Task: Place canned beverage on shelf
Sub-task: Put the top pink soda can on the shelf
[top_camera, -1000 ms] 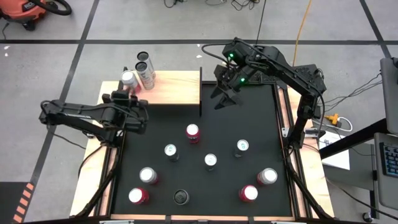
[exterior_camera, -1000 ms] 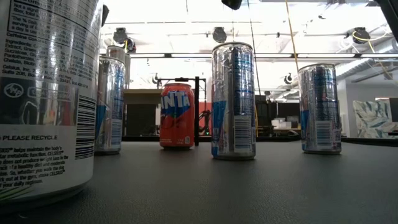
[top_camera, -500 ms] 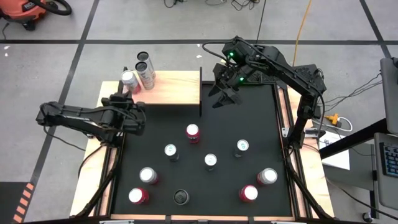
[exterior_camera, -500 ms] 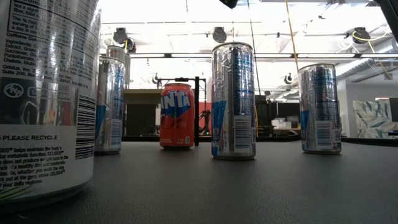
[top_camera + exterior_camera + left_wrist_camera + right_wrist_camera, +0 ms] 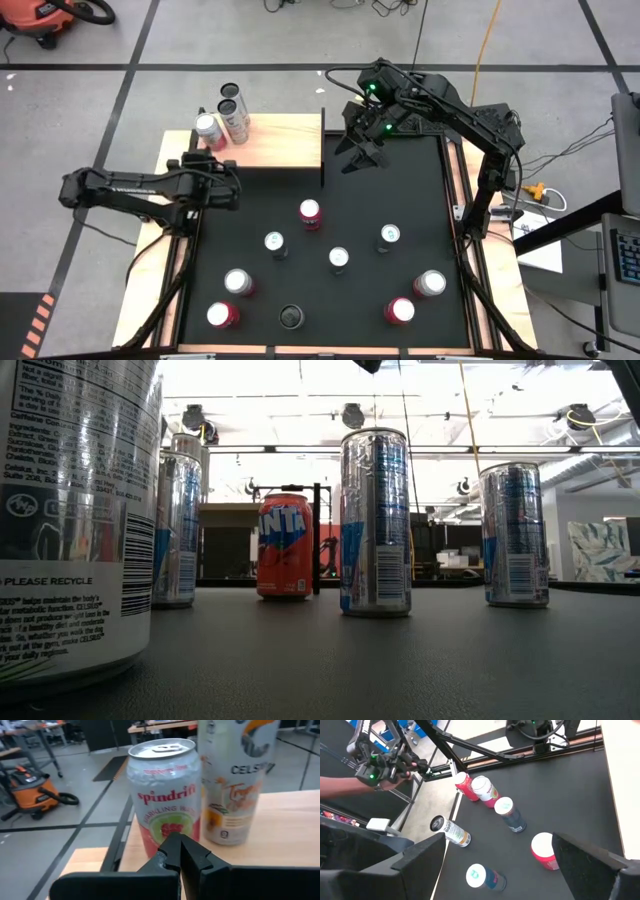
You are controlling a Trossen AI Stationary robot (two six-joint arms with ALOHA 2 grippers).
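Left gripper sits with its fingers pressed together and empty at the left edge of the black table mat, just short of the pale natural-wood shelf board — seen from above. Three cans stand at the shelf's far left corner: a silver-topped pink can and two slim tall cans behind it. The right gripper hangs wide and empty over the mat's far edge, beside the shelf's thin black end post. Nine more cans dot the mat, among them a red-topped can nearest the shelf. My read: one placement is finished, and the next move calls for a reach to the pink can on the shelf.

From table height, smooth ribbed-metal cylinders rise off the matte mat: an orange soda can beside a tall silver-and-blue can.

At the left wrist, the closed dark fingertips point at the pink-and-white sparkling-water can, dewy and upright on the grained wood, apart from them.

At the right wrist, broad dark fingers frame scattered cans below.
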